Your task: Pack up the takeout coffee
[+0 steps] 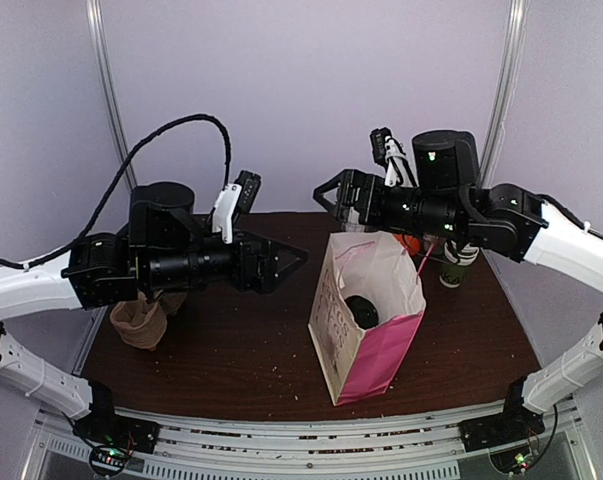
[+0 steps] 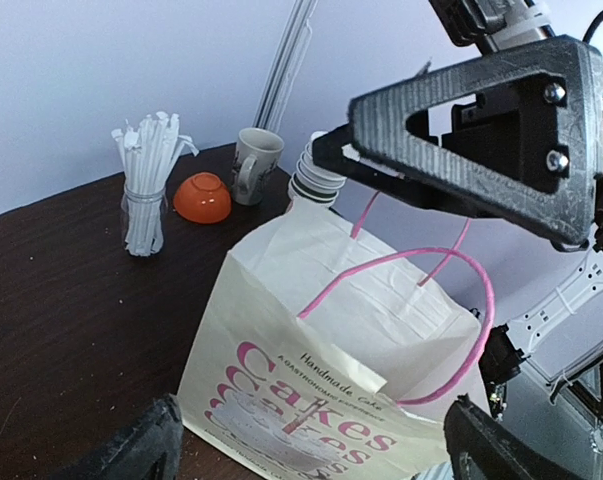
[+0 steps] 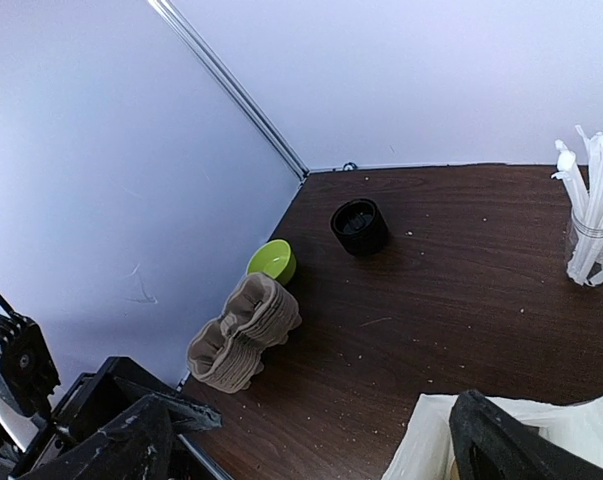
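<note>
Coffee (image 1: 361,311) sits inside bag (image 1: 381,352), black lid showing. Left gripper (image 1: 295,261) wide open, empty, just beside bag. Right gripper (image 1: 323,195) wide open too, empty, near bag's far rim. Best: move left one forward, slow, and close on pink handle (image 2: 376,272)

The takeout coffee (image 1: 361,309) apparently sits in the bag (image 1: 381,350), carriers (image 1: 139,322) left

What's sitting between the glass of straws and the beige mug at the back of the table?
An orange bowl, turned upside down, lies between the glass of straws and the mug. The left wrist view shows it plainly.
</note>
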